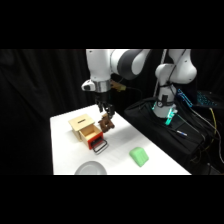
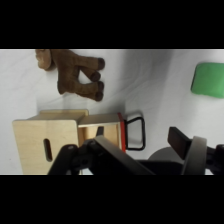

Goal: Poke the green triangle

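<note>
The green triangle (image 1: 139, 156) is a small bright green block lying on the white table (image 1: 65, 160) toward its front right. In the wrist view the green triangle (image 2: 209, 80) sits at the right edge. My gripper (image 1: 106, 112) hangs well back from it, above the wooden box (image 1: 82, 126) and close over a brown plush toy (image 1: 106, 124). The gripper (image 2: 137, 144) is open, with nothing between its fingers.
The wooden box (image 2: 47, 140) has a red drawer with a black wire handle (image 2: 134, 132) pulled out toward the table's front. The brown toy (image 2: 75, 74) lies beside it. A grey round dish (image 1: 91, 169) sits at the front edge. Black bags and cables (image 1: 165, 130) line the right side.
</note>
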